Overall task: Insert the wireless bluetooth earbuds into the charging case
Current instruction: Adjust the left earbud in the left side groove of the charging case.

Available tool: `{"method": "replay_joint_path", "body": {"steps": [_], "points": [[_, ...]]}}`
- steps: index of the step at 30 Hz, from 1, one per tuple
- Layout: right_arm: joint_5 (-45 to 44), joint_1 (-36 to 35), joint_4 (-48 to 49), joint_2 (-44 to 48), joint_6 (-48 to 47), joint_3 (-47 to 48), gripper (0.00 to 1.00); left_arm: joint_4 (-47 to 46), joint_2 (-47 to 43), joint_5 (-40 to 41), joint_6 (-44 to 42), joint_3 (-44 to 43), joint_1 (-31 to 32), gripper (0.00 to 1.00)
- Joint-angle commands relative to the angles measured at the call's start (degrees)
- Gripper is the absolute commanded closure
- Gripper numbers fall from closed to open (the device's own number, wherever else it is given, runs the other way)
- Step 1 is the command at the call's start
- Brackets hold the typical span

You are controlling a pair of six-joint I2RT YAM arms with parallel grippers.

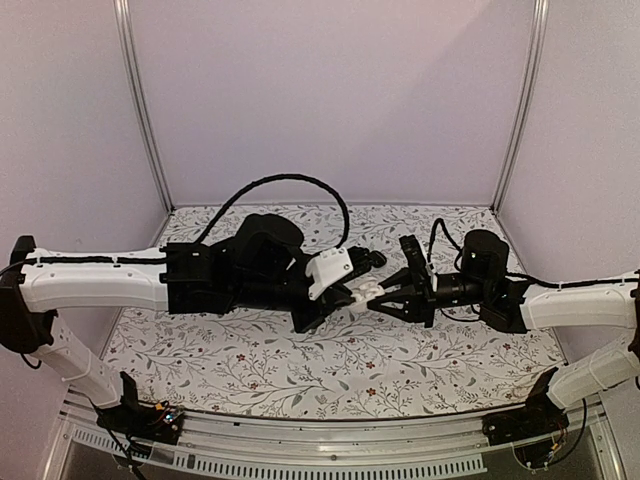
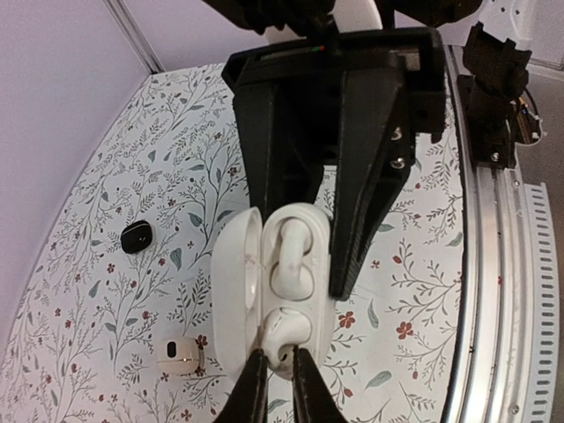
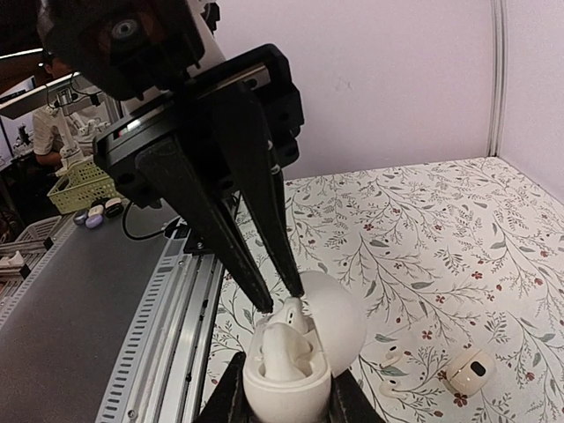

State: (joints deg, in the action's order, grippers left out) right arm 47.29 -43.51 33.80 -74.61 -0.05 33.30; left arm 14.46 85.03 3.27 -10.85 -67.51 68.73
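My right gripper (image 3: 286, 381) is shut on a white charging case (image 3: 286, 397) and holds it above the table, lid (image 3: 339, 313) open. One white earbud (image 2: 291, 260) sits in a case slot. My left gripper (image 2: 278, 359) is slightly open around a second white earbud (image 2: 286, 335), its head resting in the other slot and its stem between the tips. In the top view the left gripper (image 1: 358, 297) and right gripper (image 1: 383, 293) meet tip to tip over the table's middle. Two more white earbuds (image 3: 390, 356) lie loose on the table. No black earbuds show.
A small black case (image 2: 134, 236) and a small cream case (image 2: 181, 356) lie on the floral table cloth (image 2: 132, 300). The cream case also shows in the right wrist view (image 3: 467, 370). Metal rails (image 2: 502, 291) run along the near table edge.
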Motion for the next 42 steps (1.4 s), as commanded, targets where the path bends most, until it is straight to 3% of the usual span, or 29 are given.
{"method": "replay_joint_path", "body": {"steps": [1,9,23,42], "points": [[1.04,-0.44,0.99,1.23,-1.18,0.45,1.00,1.09,1.30,0.57,0.24,-1.79,0.09,0.90],[1.07,-0.44,1.09,1.14,-1.18,0.45,1.00,1.67,1.13,-1.74,-1.07,-1.81,0.28,1.00],[2.10,-0.44,1.56,0.13,-1.24,0.79,1.00,2.63,1.96,-2.82,-5.08,-1.93,3.42,1.00],[0.48,-0.44,0.65,-1.64,-1.52,1.30,1.00,4.36,1.90,6.32,-8.01,-2.72,6.58,0.99]]}}
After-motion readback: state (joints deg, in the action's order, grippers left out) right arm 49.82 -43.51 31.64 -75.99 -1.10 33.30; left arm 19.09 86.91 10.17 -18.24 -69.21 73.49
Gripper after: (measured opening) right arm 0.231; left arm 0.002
